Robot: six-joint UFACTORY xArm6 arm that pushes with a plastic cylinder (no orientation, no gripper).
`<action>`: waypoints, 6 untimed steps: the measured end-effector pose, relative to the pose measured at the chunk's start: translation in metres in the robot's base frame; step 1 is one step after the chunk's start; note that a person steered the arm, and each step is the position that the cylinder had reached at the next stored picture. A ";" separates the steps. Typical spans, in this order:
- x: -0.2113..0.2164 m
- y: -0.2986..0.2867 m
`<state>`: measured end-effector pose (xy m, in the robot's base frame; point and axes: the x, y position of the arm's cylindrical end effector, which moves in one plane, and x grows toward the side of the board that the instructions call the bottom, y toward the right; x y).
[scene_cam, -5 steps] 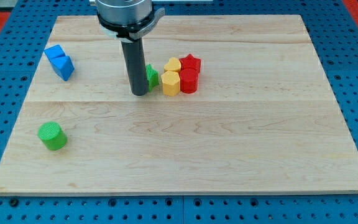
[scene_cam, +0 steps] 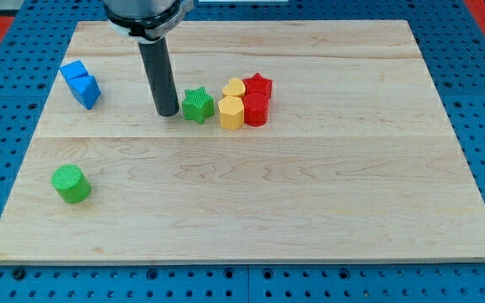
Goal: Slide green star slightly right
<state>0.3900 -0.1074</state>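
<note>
now our tool [scene_cam: 167,113] stands just left of the green star [scene_cam: 197,105].
it has no jaws, holds nothing; we should push gently rightward, stopping before the yellow blocks [scene_cam: 231,103].

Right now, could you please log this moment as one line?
my tip: left of green star, small gap | star: just left of yellow blocks | push: not evident

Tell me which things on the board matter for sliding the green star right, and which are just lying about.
In play: green star; my tip, just to the star's left in the view.
Lying about: two yellow blocks, two red blocks, two blue blocks, green cylinder.
</note>
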 end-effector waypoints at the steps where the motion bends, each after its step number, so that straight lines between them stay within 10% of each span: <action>1: -0.011 0.001; 6: 0.015 -0.037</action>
<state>0.4049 -0.1447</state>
